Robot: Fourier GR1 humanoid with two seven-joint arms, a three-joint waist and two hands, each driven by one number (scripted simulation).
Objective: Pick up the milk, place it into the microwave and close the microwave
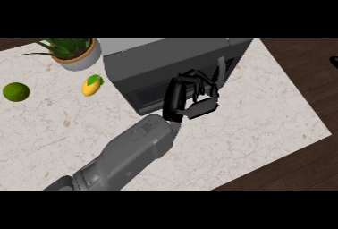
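The dark grey microwave (pixel 173 56) stands at the back of the marble counter (pixel 251 120), its front door (pixel 146 95) lying flush with the body. My left hand (pixel 190 99) rests against the right part of that door, fingers loosely bent and spread, holding nothing. Its grey forearm (pixel 128 152) comes in from the lower left. No milk shows anywhere in view. A small black shape at the right edge (pixel 334 61) looks like part of my right hand; too little of it shows to tell more.
A potted plant (pixel 71 51) stands left of the microwave. A yellow-green mango (pixel 91 85) and a green lime (pixel 16 91) lie on the counter's left part. The counter's edge runs diagonally at the right, with dark wooden floor (pixel 297 170) beyond.
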